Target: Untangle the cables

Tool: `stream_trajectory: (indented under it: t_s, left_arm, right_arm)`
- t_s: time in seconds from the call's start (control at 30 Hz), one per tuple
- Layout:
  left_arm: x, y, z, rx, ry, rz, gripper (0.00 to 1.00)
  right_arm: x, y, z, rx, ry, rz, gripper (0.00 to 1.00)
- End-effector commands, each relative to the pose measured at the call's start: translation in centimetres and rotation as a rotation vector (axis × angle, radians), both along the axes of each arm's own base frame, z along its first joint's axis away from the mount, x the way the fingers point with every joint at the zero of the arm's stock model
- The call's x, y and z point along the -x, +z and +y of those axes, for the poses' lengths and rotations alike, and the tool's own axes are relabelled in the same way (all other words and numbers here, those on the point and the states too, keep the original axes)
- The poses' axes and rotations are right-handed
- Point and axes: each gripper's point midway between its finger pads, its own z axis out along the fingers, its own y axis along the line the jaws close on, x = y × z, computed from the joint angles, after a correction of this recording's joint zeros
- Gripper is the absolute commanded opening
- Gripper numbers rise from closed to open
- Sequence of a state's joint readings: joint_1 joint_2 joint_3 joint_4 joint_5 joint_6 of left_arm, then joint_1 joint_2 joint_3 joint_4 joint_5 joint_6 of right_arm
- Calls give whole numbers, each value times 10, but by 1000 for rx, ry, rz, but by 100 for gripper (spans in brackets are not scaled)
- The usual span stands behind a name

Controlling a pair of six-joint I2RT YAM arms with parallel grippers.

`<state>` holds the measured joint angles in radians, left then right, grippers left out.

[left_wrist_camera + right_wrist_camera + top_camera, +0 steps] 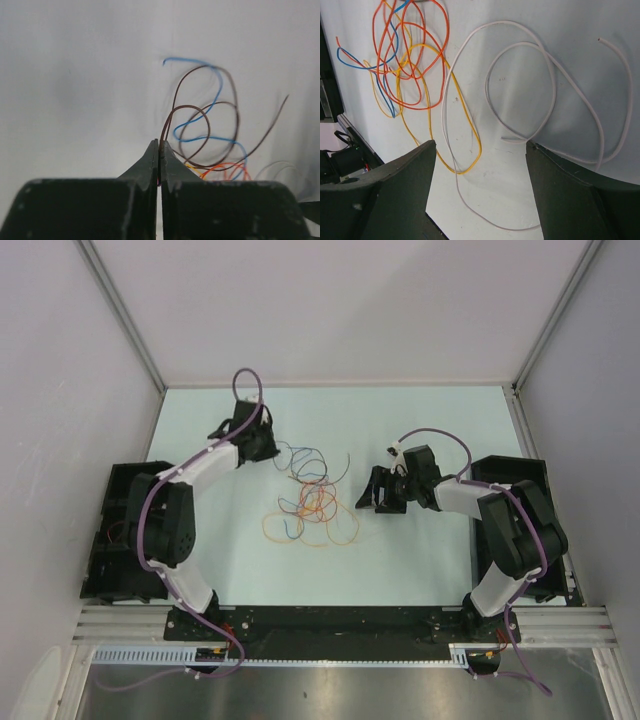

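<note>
Cables [312, 498] are lying in one loose heap at the middle of the worktop [420, 430], between the two arms, loops crossing each other. A brown cable [192, 106] is running out of the heap toward the far left and straight into the left claw [159, 150], which is pinching it, jaws pressed together at the tips. A blue cable [200, 62] is threading through the brown loops, not gripped. Judgement: the pinch is sitting on the heap's outer edge so that one strand can be drawn away from the rest.

The right claw [480, 145] is standing wide open just right of the heap, holding nothing. A white cable [496, 22] is curling beneath it, with orange and yellow loops beyond. Judgement: it is waiting to pin or take a second strand. Risk: the crossed loops may be dragging along together.
</note>
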<state>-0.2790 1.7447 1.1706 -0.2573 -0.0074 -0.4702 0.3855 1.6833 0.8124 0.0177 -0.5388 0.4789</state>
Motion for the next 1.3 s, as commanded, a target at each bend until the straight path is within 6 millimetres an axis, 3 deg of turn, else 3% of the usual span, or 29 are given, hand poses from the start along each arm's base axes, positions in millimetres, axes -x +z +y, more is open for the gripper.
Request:
stream_trajectory:
  t_s: [0.0, 0.07, 0.1, 0.17, 0.2, 0.27, 0.3, 0.33, 0.43, 0.47, 0.53, 0.57, 0.67, 1.27]
  left_arm:
    - [-36, 182, 0, 50, 73, -315, 0]
    - [-37, 247, 1, 76, 78, -409, 0]
    - [-32, 308, 2, 108, 79, -508, 0]
    - [-23, 363, 4, 144, 74, -605, 0]
    - [-11, 407, 7, 173, 77, -687, 0]
    - [9, 449, 12, 207, 72, -783, 0]
    - [13, 456, 13, 214, 69, -805, 0]
    - [16, 459, 13, 217, 65, -819, 0]
    - [19, 441, 17, 193, 71, -800, 0]
    - [15, 420, 19, 171, 86, -751, 0]
    - [16, 406, 24, 147, 111, -723, 0]
    - [14, 390, 26, 131, 120, -693, 0]
    - [20, 382, 34, 112, 148, -703, 0]
    - [15, 419, 85, -41, 265, -754, 0]
  right_arm:
    - [4, -15, -4, 36, -10, 47, 78]
    - [4, -15, -4, 35, -12, 49, 78]
    - [4, -15, -5, 35, -12, 48, 78]
    - [3, -15, -4, 35, -11, 44, 78]
    - [4, -15, -5, 36, -11, 47, 78]
    - [4, -15, -5, 36, -11, 47, 78]
    - [3, -15, -4, 35, -11, 44, 78]
    - [4, -15, -5, 36, -11, 47, 78]
    - [4, -15, -5, 36, -10, 46, 78]
    - [3, -15, -4, 35, -11, 44, 78]
    - [4, -15, -5, 36, -11, 47, 78]
    - [4, -16, -5, 36, -11, 48, 78]
    - [4, -15, -5, 36, -10, 46, 78]
    - [4, -15, -5, 34, -11, 48, 78]
